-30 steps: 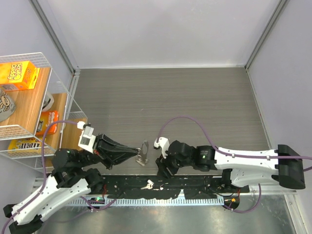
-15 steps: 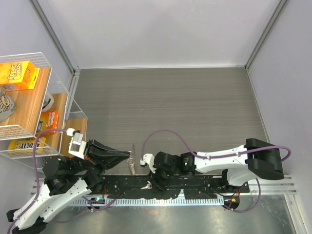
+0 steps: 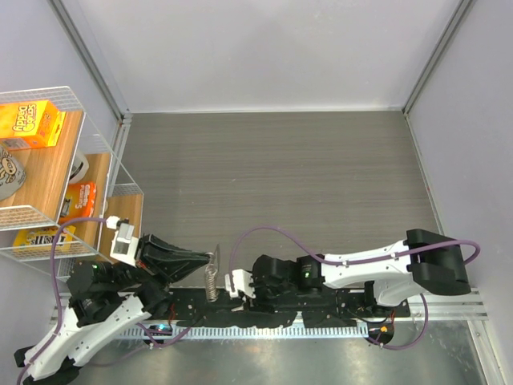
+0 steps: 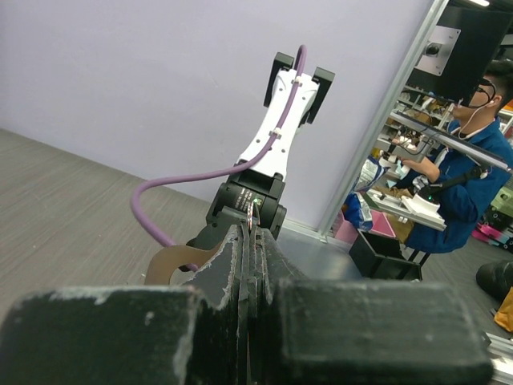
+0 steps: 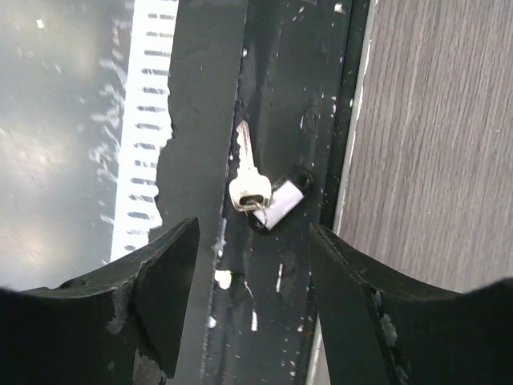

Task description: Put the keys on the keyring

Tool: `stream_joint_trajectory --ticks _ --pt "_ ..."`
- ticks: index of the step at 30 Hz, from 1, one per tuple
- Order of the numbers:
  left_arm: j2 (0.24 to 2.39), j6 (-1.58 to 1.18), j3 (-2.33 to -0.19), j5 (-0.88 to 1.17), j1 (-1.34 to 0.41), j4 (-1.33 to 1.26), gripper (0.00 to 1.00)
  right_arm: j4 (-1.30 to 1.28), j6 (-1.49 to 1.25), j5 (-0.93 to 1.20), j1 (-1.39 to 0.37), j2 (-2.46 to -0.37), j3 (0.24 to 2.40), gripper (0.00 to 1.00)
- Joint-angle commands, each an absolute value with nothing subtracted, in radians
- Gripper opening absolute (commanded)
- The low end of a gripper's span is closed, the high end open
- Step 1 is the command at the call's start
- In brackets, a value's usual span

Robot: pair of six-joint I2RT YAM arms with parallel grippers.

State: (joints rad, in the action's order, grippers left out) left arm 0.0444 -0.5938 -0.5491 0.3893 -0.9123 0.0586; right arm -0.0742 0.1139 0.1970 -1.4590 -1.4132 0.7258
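Observation:
A small silver key (image 5: 247, 180) with a little ring and a white tag (image 5: 280, 202) lies on the black base plate (image 5: 272, 72), just off the table's edge. My right gripper (image 5: 256, 309) hovers over it, open, the key just beyond its fingertips. From the top, the right gripper (image 3: 238, 290) partly covers the key. The left gripper (image 3: 205, 259) is shut on the keyring (image 3: 211, 277), a glittery silver strip hanging below its tips. In the left wrist view a thin metal edge of the keyring (image 4: 254, 216) pokes out between the closed fingers (image 4: 228, 257), and its flat brown tag shows to their left.
A wire shelf rack (image 3: 96, 136) with snack boxes stands at the left. The black base plate (image 3: 321, 309) and a slotted rail run along the near edge. Grey wood table (image 3: 280, 176) stretches beyond. A person (image 4: 473, 160) sits past the right wall.
My right arm swung left and down over the black plate, partly covering the key from above. The left gripper drew back to the near left with the keyring.

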Motion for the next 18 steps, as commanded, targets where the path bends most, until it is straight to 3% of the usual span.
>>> stream_joint_trajectory --ticks 1,10,18 --pt "0.026 -0.574 -0.566 0.399 -0.911 0.064 0.00 0.024 0.363 0.186 -1.466 -1.345 0.658 0.64" --pt "0.037 -0.560 -0.575 0.429 -0.911 0.074 0.00 0.090 0.538 0.239 -1.465 -1.336 0.597 0.62" --pt "0.055 -0.564 -0.572 0.446 -0.911 0.066 0.00 0.075 0.561 0.330 -1.462 -1.416 0.647 0.52"
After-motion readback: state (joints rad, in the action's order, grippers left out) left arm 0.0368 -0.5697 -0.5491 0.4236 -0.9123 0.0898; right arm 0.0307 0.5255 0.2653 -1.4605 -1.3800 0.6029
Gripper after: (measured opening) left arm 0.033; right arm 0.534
